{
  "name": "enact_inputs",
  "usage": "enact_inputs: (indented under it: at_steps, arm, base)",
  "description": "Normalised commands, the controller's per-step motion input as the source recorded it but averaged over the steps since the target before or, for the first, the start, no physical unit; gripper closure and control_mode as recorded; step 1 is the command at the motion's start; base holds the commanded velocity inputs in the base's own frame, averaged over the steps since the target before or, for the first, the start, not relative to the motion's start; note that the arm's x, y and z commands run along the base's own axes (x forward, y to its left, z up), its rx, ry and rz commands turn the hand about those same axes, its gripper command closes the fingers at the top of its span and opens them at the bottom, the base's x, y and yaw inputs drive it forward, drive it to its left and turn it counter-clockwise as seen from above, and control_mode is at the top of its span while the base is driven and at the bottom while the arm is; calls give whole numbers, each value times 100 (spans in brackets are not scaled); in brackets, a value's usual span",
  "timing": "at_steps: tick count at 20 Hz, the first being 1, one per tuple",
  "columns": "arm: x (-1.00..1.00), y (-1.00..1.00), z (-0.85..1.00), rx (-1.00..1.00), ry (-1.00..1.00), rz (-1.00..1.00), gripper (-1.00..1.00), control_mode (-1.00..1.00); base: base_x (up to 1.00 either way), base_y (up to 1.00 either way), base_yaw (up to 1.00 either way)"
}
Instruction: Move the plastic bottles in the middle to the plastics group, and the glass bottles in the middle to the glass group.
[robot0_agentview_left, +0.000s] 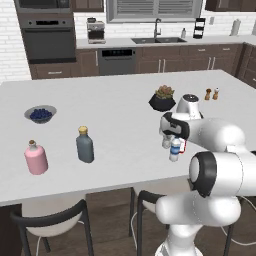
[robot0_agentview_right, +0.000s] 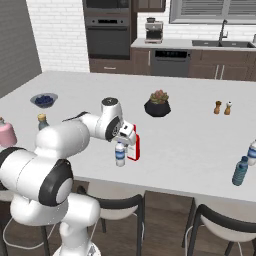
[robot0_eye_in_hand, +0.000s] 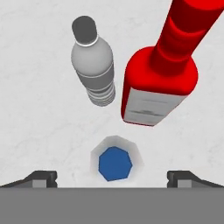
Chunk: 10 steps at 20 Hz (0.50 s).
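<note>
Nearest to you, the gripper (robot0_eye_in_hand: 112, 176) hangs straight over the blue-capped plastic bottle (robot0_eye_in_hand: 115, 163). Its two fingertips (robot0_eye_in_hand: 40, 177) stand wide apart at either side and hold nothing. The cap sits roughly midway between them, a little toward the right tip, so nudge the hand slightly to centre it before you go down.

Descend vertically and close on the neck or upper body, not on the cap alone; a clear, smooth bottle like this will probably slip if you pinch too high. Keep the fingers spread until they are past the cap.

Just beyond it stand the red glass bottle (robot0_eye_in_hand: 159, 81) on the right and the plainer grey plastic bottle (robot0_eye_in_hand: 93, 63) on the left, both upright and close to your target. In the right base view the red bottle (robot0_agentview_right: 134, 146) stands just beside the labelled one (robot0_agentview_right: 120, 154), so the likely risk is a finger or the wrist knocking it over. Lift straight up until clear of both before you traverse.

Farther off, the plastics group (robot0_agentview_right: 240, 171) waits near the counter's right edge, well apart from the middle. The glass group, a pink bottle (robot0_agentview_left: 36, 158) and a dark grey-blue bottle (robot0_agentview_left: 85, 145), stands to the left; that is for the red bottle later.
</note>
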Motion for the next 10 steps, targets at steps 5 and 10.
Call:
enact_inputs:
  at_steps: [5, 10]
  arm:
    - [4, -4, -10, 0, 0, 0, -100, -100]
    - [8, -6, -12, 0, 0, 0, -100, -100]
  base:
    - [0, 0, 0]
    - [0, 0, 0]
